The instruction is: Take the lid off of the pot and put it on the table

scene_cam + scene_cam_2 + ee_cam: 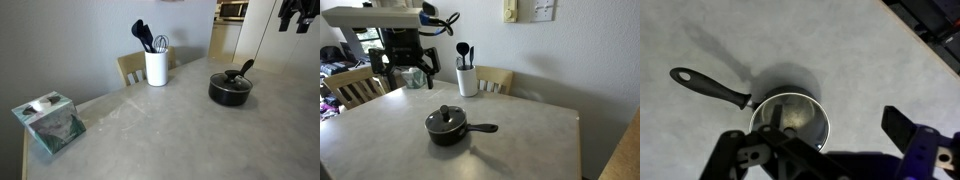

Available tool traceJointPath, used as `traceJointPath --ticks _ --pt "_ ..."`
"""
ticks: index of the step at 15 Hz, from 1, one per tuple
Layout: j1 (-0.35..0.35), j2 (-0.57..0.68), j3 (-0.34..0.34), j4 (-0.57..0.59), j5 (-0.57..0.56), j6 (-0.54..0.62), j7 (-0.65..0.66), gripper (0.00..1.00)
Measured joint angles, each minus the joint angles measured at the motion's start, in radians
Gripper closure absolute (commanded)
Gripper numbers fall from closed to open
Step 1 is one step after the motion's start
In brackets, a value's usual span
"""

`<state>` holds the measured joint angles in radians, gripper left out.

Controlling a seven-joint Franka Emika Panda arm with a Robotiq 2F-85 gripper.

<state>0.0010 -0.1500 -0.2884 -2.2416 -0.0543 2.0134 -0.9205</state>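
The black pot (230, 92) stands on the light grey table (150, 130) with its long handle slanting up. The glass lid (232, 78) with its black knob sits on the pot. Both also show in an exterior view, the pot (447, 130) and the lid (445, 119). My gripper (405, 68) is open and empty, high above the table and the pot; it also shows at the top corner of an exterior view (295, 20). In the wrist view the lid (792, 120) and the pot handle (710, 87) lie below my open gripper (825, 150).
A white utensil holder (156, 67) with black utensils stands at the table's far edge, and it also shows in an exterior view (467, 79). A tissue box (48, 122) sits near a table corner. Wooden chairs (495, 80) stand around the table.
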Motion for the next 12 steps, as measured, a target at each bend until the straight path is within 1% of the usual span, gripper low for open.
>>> traceJointPath --ticks 2,6,9,12 --pt "-0.016 0.005 0.014 -0.005 0.0 0.006 0.0 0.0" --pt "-0.021 0.039 0.045 -0.032 -0.004 0.087 -0.04 0.0" --pt "-0.019 0.092 0.098 -0.033 -0.018 0.164 -0.07 0.0" --pt "-0.018 0.17 0.146 -0.02 -0.051 0.249 -0.05 0.0"
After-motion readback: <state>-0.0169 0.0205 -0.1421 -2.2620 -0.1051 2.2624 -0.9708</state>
